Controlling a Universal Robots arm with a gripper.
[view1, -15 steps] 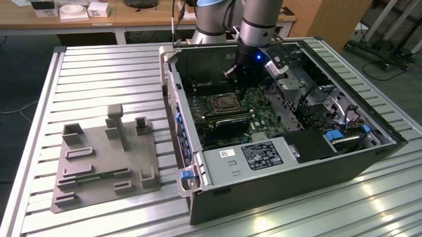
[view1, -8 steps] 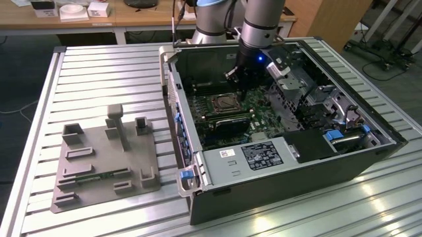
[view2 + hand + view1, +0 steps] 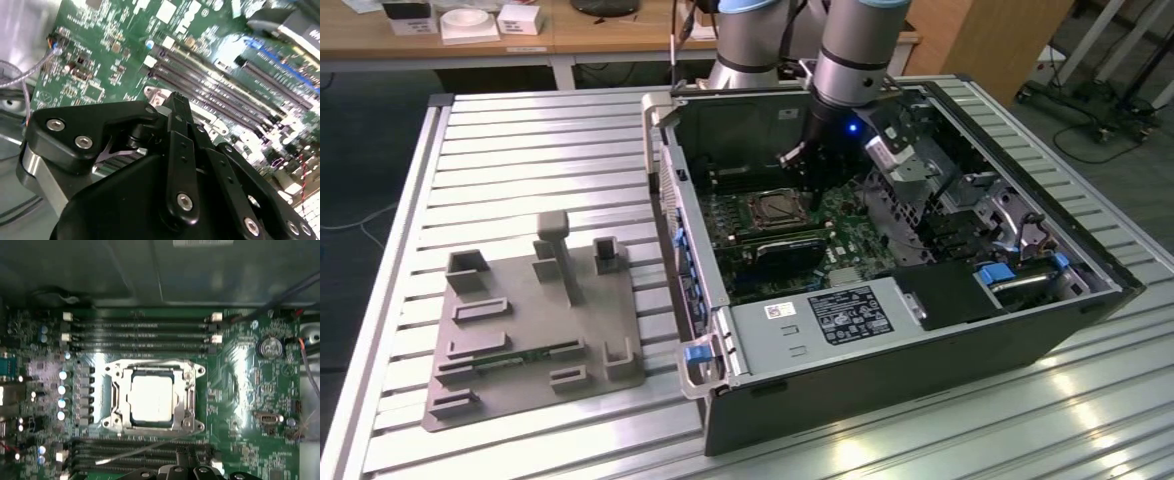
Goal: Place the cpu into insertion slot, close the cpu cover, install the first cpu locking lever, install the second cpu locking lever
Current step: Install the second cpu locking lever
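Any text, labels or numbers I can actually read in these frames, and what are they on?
None can be read.
Black label on the power supply: print too small.
White sticker beside it: too small.
Motherboard markings in both wrist views: blurred.
CPU top in the insertion slot: washed out by glare.

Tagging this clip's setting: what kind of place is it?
Probably a robotics lab or test workshop: an open black desktop computer case lies on a ribbed aluminium worktable, with wooden desks behind and a grey moulded fixture plate alongside.
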